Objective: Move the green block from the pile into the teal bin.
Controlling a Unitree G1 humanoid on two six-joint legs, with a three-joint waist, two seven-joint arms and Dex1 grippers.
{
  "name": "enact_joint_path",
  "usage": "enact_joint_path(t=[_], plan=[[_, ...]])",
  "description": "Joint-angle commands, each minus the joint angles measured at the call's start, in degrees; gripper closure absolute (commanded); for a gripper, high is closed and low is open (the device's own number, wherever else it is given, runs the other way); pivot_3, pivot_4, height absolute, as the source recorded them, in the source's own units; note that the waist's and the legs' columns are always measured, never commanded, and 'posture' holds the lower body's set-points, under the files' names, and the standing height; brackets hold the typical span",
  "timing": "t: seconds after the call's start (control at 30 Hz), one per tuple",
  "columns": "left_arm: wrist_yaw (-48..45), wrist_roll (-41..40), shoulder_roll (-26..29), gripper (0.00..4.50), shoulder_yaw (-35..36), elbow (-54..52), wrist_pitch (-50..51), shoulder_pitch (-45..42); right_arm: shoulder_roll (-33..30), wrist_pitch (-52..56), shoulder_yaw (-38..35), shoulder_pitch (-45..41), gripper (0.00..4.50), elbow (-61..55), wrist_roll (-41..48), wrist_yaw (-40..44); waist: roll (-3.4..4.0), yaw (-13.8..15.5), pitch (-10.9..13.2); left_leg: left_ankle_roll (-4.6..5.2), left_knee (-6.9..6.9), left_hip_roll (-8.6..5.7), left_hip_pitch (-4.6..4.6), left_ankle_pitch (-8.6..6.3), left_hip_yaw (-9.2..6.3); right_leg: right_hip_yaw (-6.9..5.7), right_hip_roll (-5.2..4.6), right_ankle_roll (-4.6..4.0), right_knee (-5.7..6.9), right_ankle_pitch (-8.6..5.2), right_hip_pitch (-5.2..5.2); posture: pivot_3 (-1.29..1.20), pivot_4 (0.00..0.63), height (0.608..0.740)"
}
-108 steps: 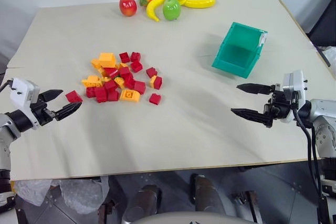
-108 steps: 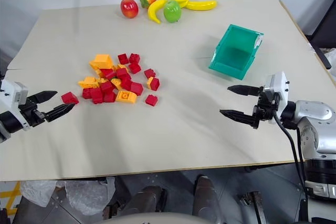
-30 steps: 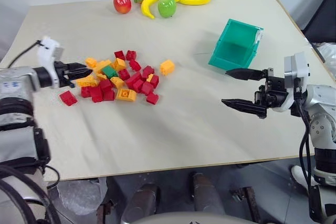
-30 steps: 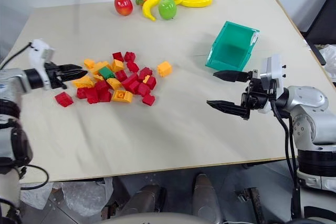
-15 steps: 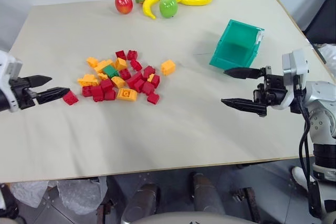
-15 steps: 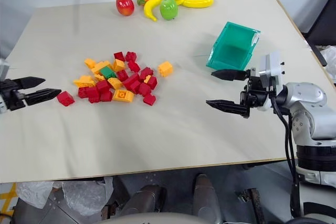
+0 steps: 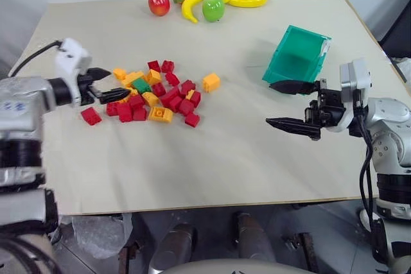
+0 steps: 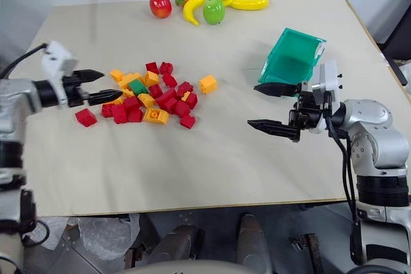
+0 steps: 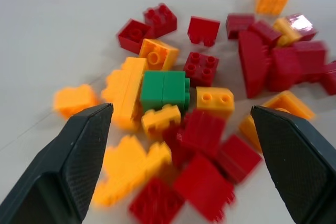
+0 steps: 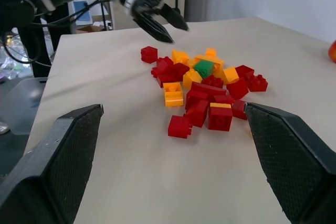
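**Left pincer back at the pile's edge, green block exposed**

The table (image 7: 212, 158) is a pale, matt board; on it the pile (image 7: 157, 97) lies as a loose heap of small glossy studded bricks, red and orange-yellow, with one orange brick (image 7: 210, 82) apart on the side toward the bin and one red brick (image 7: 90, 115) apart on the robot's left. The green block (image 7: 141, 85) — a squat, studded piece of smooth plastic — sits on the heap's left half, its top uncovered; in the left wrist view it (image 9: 164, 89) lies between an orange slab and a dark red brick. The teal bin (image 7: 286, 75) is a sloped-walled plastic box, upright so that its open mouth faces up, a white label at one edge. Shiny toy fruit (image 7: 212, 6) is grouped at the far edge.

Half a second earlier the left gripper (image 7: 114, 85) hung well off the pile's left side; it has now swung in toward the heap, and its black, ridged fingers stand spread wide, holding nothing. The right gripper (image 7: 287, 104) has kept its place just in front of the bin, jaws likewise wide and empty; the bricks lie as before.

The green block lies just beyond the left gripper's fingertips, near but not touching; in the wrist view it sits in the gap framed by the two fingers, nearer the one beside the orange slab; it is well apart from the bin.
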Motion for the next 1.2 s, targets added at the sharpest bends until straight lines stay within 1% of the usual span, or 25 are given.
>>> enact_joint_path(t=[0.03, 0.1, 0.23, 0.4, 0.57, 0.97, 1.1, 1.2], plan=[[0.2, 6.1, -0.8, 0.03, -4.8, 12.1, -3.3, -8.8, -0.5, -0.5, -2.6, 1.4, 0.00, -2.8, 1.2, -1.0, -0.01, -0.4, 0.0, 0.00, 0.00, 0.00, 0.00, 0.00, 0.00, 0.00, 0.00, 0.00, 0.00, 0.00, 0.00, 0.00, 0.150, 0.740], [0.1, 8.2, -2.7, 0.03, -6.8, 20.0, -4.5, -14.0, -0.4, -0.6, -3.0, 2.4, 0.00, -3.5, 1.2, -1.6, -0.03, -0.5, 0.0, 0.00, -0.01, 0.00, 0.00, 0.00, 0.03, -0.01, 0.01, 0.01, -0.02, 0.01, -0.01, 0.00, 0.150, 0.740], [-1.5, 13.2, -6.1, 0.03, -11.2, 31.9, -5.5, -22.1, -0.4, -0.5, -3.5, 3.6, 0.00, -4.5, 1.4, -2.3, -0.05, -1.2, 0.0, 0.01, 0.00, -0.03, -0.01, 0.00, 0.04, -0.01, 0.00, 0.03, 0.01, 0.01, -0.02, 0.00, 0.150, 0.740], [-2.9, 19.4, -9.0, 0.03, -15.9, 40.2, -6.5, -27.6, -0.4, -0.6, -3.3, 3.1, 0.00, -4.1, 1.2, -2.6, -0.11, -1.5, 0.1, 0.01, 0.00, 0.00, -0.01, 0.01, 0.10, 0.03, 0.03, 0.05, 0.05, 0.02, -0.07, 0.00, 0.150, 0.740], [-0.8, 24.3, -10.6, 0.03, -18.7, 43.7, -6.2, -31.0, -0.4, -0.5, -3.0, 2.2, 0.00, -3.5, 1.1, -2.5, -0.12, -1.3, 0.1, 0.02, 0.05, -0.03, -0.01, 0.01, 0.11, 0.06, -0.01, 0.07, 0.09, 0.03, -0.06, 0.00, 0.150, 0.740], [4.4, 28.0, -14.3, 0.03, -18.6, 46.1, -5.5, -31.7, 0.0, -0.7, -2.1, 0.7, 0.00, -2.3, 0.7, -1.5, -0.12, -1.2, 0.1, 0.02, 0.08, -0.03, 0.01, 0.01, 0.14, 0.09, -0.01, 0.08, 0.16, 0.04, -0.07, 0.00, 0.150, 0.740], [6.6, 24.3, -16.6, 0.03, -14.0, 46.2, -4.0, -32.3, 0.1, -0.7, -2.0, 1.1, 0.00, -2.7, 0.7, -1.5, -0.12, -0.9, 0.1, 0.02, 0.14, -0.04, 0.02, 0.02, 0.16, 0.12, -0.02, 0.08, 0.23, 0.04, -0.06, 0.00, 0.150, 0.740], [5.0, 25.2, -16.6, 0.03, -13.8, 46.1, -3.2, -32.9, 0.2, -0.3, -2.2, 1.0, 0.00, -3.6, 1.2, -2.2, -0.12, -0.4, 0.1, 0.03, 0.19, -0.06, 0.01, 0.05, 0.15, 0.12, -0.04, 0.12, 0.24, 0.06, -0.04, 0.00, 0.150, 0.740]])
